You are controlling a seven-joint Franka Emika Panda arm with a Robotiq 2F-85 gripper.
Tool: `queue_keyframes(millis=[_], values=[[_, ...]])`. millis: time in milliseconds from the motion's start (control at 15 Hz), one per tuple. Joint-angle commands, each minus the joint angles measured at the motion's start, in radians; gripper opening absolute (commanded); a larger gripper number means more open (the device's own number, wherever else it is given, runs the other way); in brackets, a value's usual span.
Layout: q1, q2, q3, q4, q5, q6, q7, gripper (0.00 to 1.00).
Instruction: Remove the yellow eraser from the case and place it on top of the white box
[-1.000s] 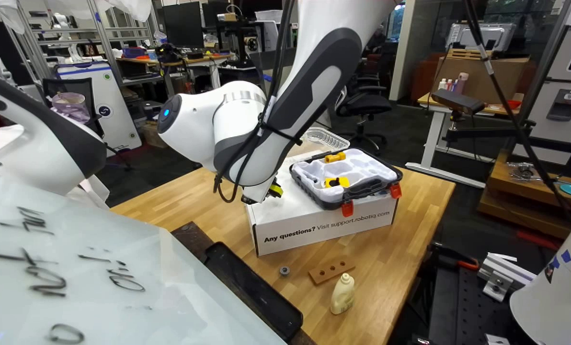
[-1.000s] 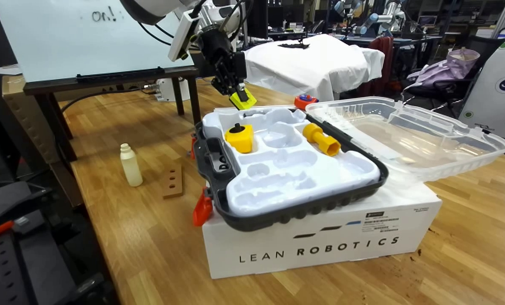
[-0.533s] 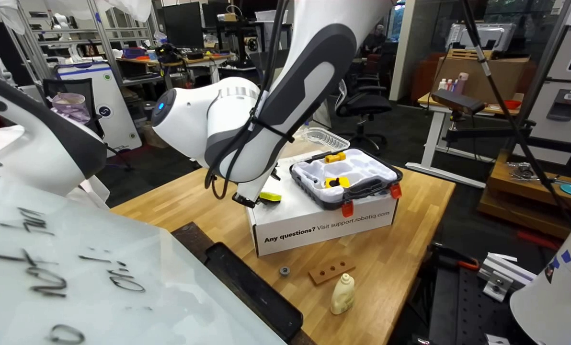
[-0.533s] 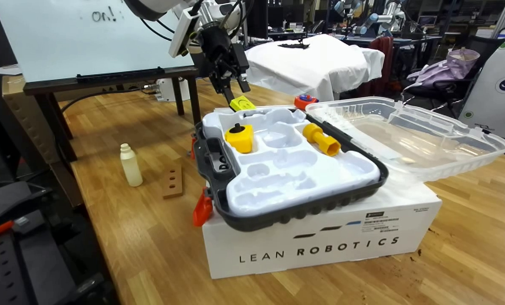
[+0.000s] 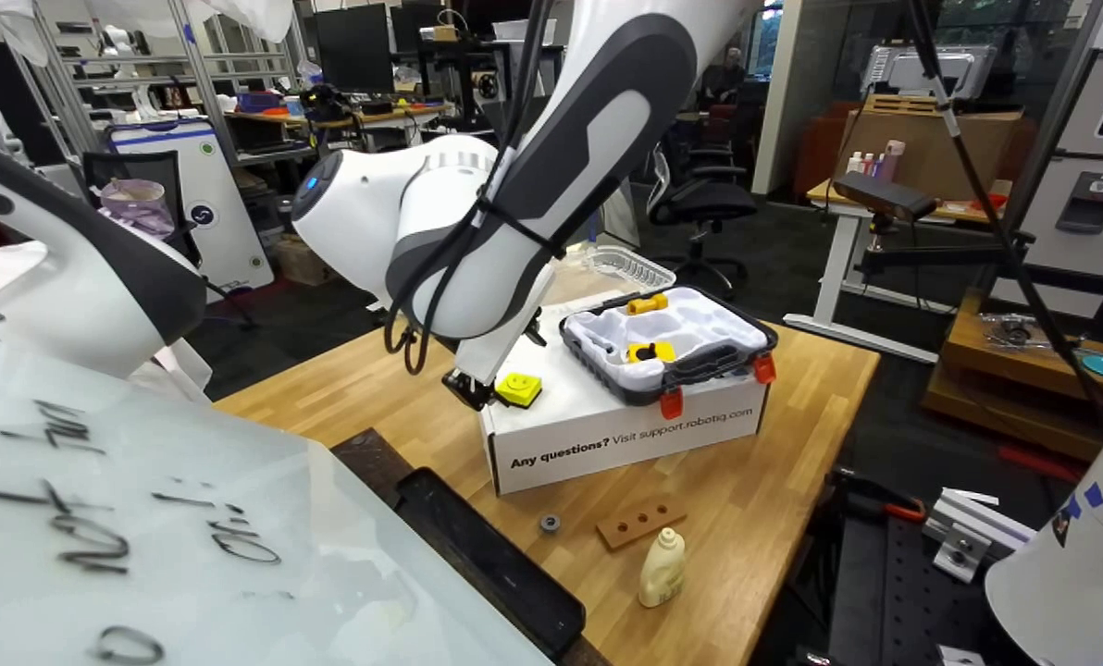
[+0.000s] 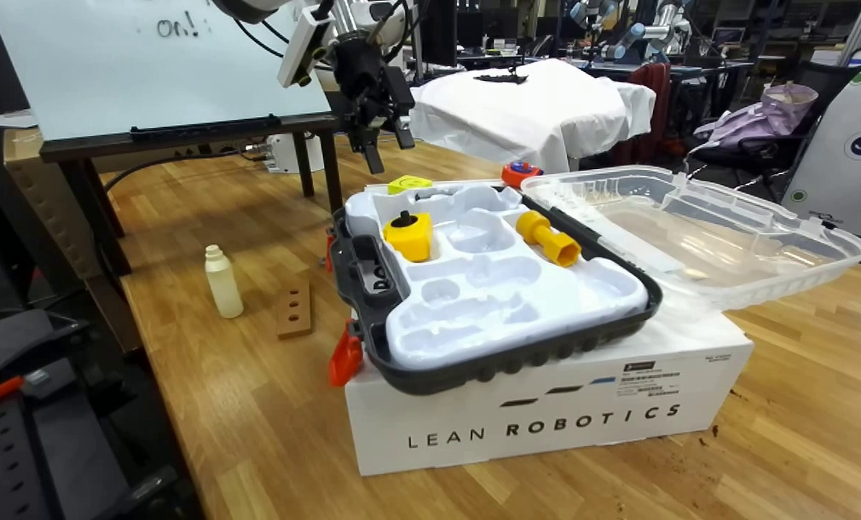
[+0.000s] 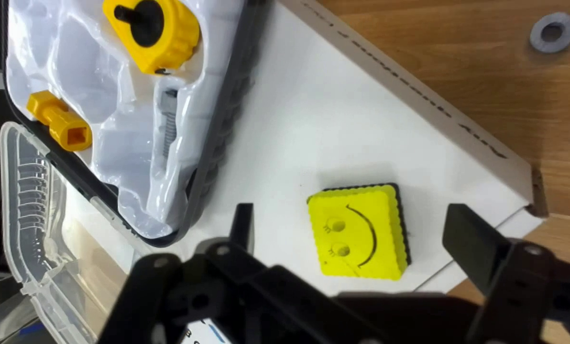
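On the wooden table point(image 6: 813, 412), one white box point(image 6: 546, 433). Upon it, one case point(image 6: 430, 379). Above, one gripper point(image 6: 389, 150), jaws spread wide, nothing held. One yellow eraser point(image 7: 354, 234), squarish, no long axis: laid on the box, jaws left and right of it in the wrist view, touched by neither; upward withdrawal is judged next. Shown whole there; in an exterior view, the yellow eraser point(image 6: 407, 183), far of the case, is partly hidden.
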Motion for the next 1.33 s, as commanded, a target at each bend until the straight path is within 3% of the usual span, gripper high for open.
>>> queue_keyframes(millis=[0, 267, 800, 867, 1067, 1267], values=[[-0.027, -0.156, 0.027, -0.136, 0.117, 0.059, -0.071, 1.0], [-0.036, -0.357, 0.04, -0.267, 0.258, 0.086, -0.096, 1.0], [-0.06, -0.723, 0.068, -0.525, 0.423, 0.12, -0.141, 1.0], [-0.064, -0.641, 0.083, -0.446, 0.378, 0.066, -0.097, 1.0], [-0.077, -0.724, 0.092, -0.509, 0.407, 0.082, -0.118, 1.0], [-0.078, -0.72, 0.092, -0.518, 0.407, 0.098, -0.118, 1.0]])
